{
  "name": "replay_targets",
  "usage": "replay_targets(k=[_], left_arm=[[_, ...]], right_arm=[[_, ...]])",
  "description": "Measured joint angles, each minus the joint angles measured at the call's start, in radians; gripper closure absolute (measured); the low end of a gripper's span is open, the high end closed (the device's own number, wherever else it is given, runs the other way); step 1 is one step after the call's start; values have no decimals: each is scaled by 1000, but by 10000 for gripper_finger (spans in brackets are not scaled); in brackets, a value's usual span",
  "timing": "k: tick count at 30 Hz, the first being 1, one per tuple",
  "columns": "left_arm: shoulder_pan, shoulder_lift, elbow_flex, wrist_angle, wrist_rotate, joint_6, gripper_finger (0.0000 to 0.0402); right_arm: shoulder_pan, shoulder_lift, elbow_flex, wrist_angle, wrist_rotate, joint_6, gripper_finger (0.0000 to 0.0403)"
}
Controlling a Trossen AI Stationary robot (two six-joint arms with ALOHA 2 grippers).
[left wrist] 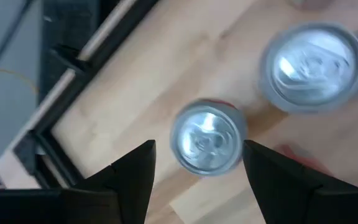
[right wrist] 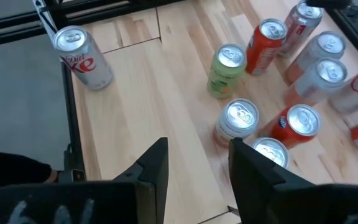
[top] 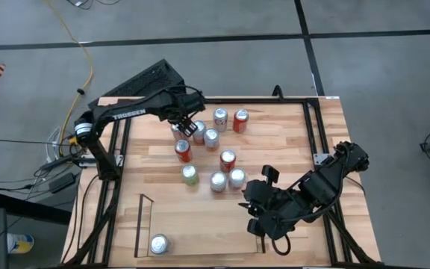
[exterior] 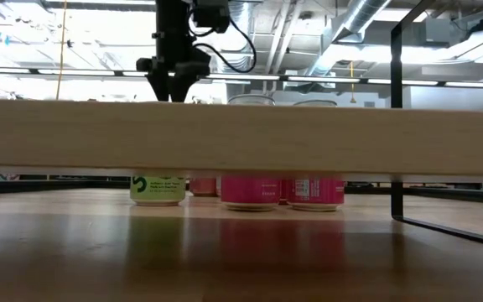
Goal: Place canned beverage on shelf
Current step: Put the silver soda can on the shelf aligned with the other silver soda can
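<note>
Several canned beverages point(top: 211, 138) stand upright in a loose cluster on the wood tabletop: silver, red and one green point(top: 190, 175). My left gripper point(top: 184, 123) hangs open over the cluster's far-left end. In the left wrist view, a silver-topped, red-sided can point(left wrist: 207, 138) shows below and between its fingers, untouched. My right gripper point(right wrist: 194, 177) is open and holds nothing, raised over the near right of the table, near the cluster's near side. The shelf point(top: 140, 224), a low bay with thin black rails at the near left, holds one silver can point(top: 159, 244) standing on its base.
A black metal frame point(top: 308, 127) runs around the tabletop. Bare wood lies between the cluster and the shelf. In the low view a wooden plank point(exterior: 241, 138) crosses the picture and hides the cans' upper parts. Cables lie on the floor at the left.
</note>
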Motion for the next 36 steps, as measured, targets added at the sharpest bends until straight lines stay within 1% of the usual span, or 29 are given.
replay_targets(k=[2,6,10,14,20,24,31,36], left_arm=[[0,-6,-10,8,20,20,166],[3,-42,-15,-1,17,39,141],[25,-69,-15,3,98,17,115],[49,-74,-15,-7,103,33,99],[82,-74,-65,18,106,33,94],[90,-73,-118,46,168,31,94],[81,-73,-185,117,207,26,94],[91,-73,-249,169,204,33,94]], right_arm=[[6,0,0,-6,10,3,259],[12,0,0,-22,53,4,259],[12,0,0,-35,77,3,257],[5,0,0,-37,91,3,257],[1,0,0,-47,105,3,257],[-4,0,0,-47,105,8,257],[-18,0,0,-48,105,12,257],[-18,0,0,-49,105,12,257]])
